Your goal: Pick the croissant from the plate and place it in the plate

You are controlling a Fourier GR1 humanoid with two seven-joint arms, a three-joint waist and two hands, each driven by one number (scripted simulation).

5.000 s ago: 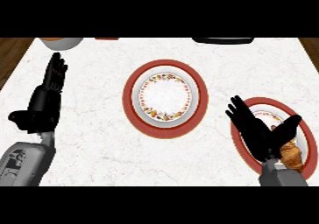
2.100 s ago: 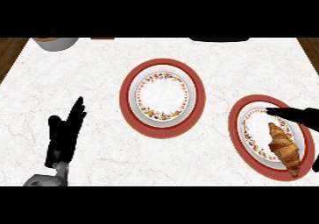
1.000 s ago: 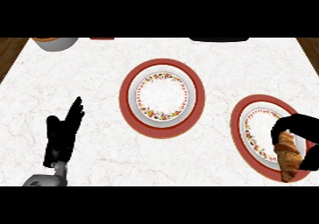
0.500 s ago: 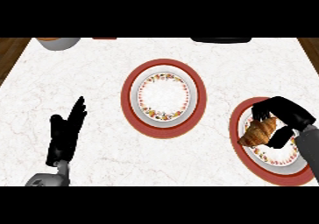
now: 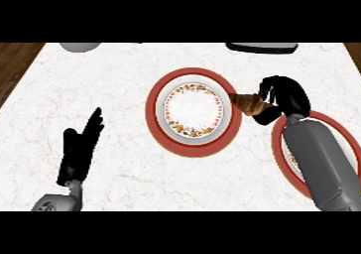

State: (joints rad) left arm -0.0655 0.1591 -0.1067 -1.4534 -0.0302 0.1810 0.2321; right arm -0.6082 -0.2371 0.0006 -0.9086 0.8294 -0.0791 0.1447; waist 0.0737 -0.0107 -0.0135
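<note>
My right hand is curled round a brown croissant, whose pointed end sticks out to the left. The croissant hangs over the right rim of the red-rimmed plate in the middle of the counter, which has a white centre with a flowered band. A second red-rimmed plate lies at the right, mostly hidden under my right forearm. My left hand rests open at the lower left, fingers pointing up, away from both plates.
A grey bowl shows at the top left edge. A dark flat object lies at the top right. The white marble counter ends in wood floor at both upper corners.
My right hand closed on the croissant on the right plate, lifted it and carried it left and up to the middle plate's right rim. The left hand has moved down to the lower left.
</note>
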